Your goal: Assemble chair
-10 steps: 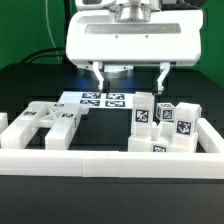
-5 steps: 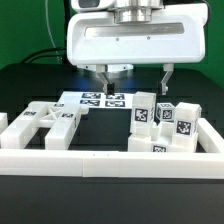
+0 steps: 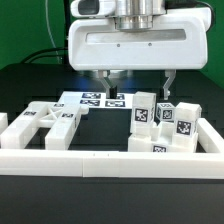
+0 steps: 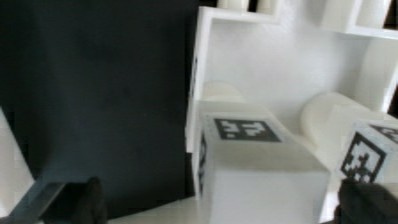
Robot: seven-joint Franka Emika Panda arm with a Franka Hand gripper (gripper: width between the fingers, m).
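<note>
The gripper [image 3: 135,88] hovers with its fingers spread wide and empty above the chair's upright legs [image 3: 144,112], grouped at the exterior view's right. The cut-out frame [image 3: 45,122] lies apart at the left. This looks like the approach to a pick — next it likely needs to descend astride one tagged leg, then close.

The chair parts [image 3: 186,128] are white with black-and-white square tags [image 3: 142,117]. The table [image 3: 105,130] is black; the rail [image 3: 110,161] at six o'clock is plain white.
</note>
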